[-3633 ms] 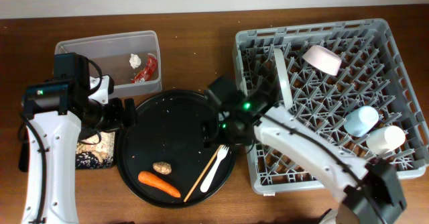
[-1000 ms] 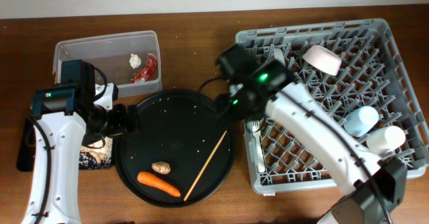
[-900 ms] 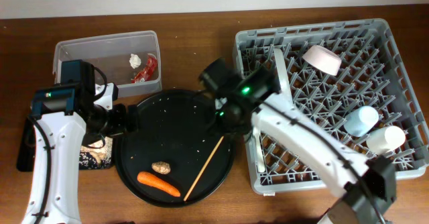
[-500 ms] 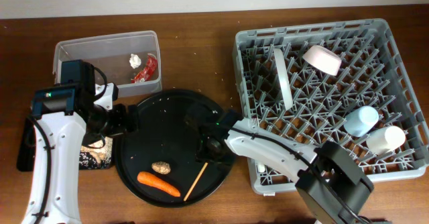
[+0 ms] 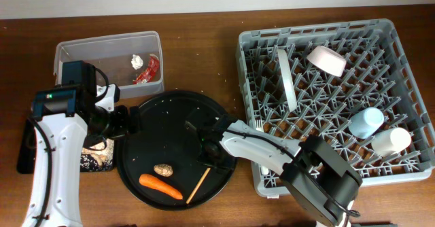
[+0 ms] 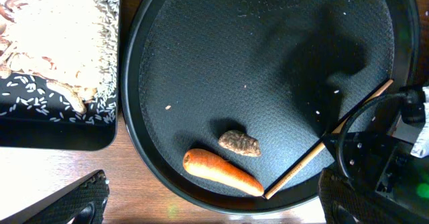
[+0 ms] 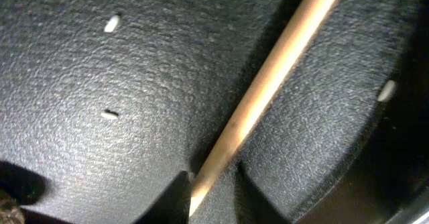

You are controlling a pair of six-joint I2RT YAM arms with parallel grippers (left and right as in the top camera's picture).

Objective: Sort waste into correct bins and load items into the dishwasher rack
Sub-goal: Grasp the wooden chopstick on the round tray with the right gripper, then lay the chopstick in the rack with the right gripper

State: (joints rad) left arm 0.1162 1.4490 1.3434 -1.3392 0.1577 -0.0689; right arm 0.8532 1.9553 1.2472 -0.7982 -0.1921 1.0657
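Note:
The wooden chopstick (image 5: pixel 200 183) lies slanted on the round black tray (image 5: pixel 163 128). My right gripper (image 5: pixel 211 153) is down on its middle. In the right wrist view the chopstick (image 7: pixel 268 83) runs between the two fingertips, and the right gripper (image 7: pixel 211 190) is closing on it. An orange carrot (image 6: pixel 221 172) and a brown lump (image 6: pixel 239 143) lie at the tray's front. My left gripper (image 5: pixel 129 120) hovers open at the tray's left rim, holding nothing. The dishwasher rack (image 5: pixel 312 30) holds the plate (image 5: pixel 286 77), pink bowl (image 5: pixel 327 59), blue cup (image 5: pixel 366 121) and white cup (image 5: pixel 391 141).
The clear tub (image 5: pixel 75 50) at the back left holds a red wrapper (image 5: pixel 148 69) and a paper wad (image 5: pixel 136 61). A shallow black tray (image 6: pixel 60 127) with beige crumbs (image 6: pixel 47 43) sits left of the round tray. A white fork (image 5: pixel 260 125) lies in the rack's left side.
My right arm swung from the rack's left edge down onto the round tray and lowered over the chopstick, and its jaws narrowed onto it. The left arm has stayed still.

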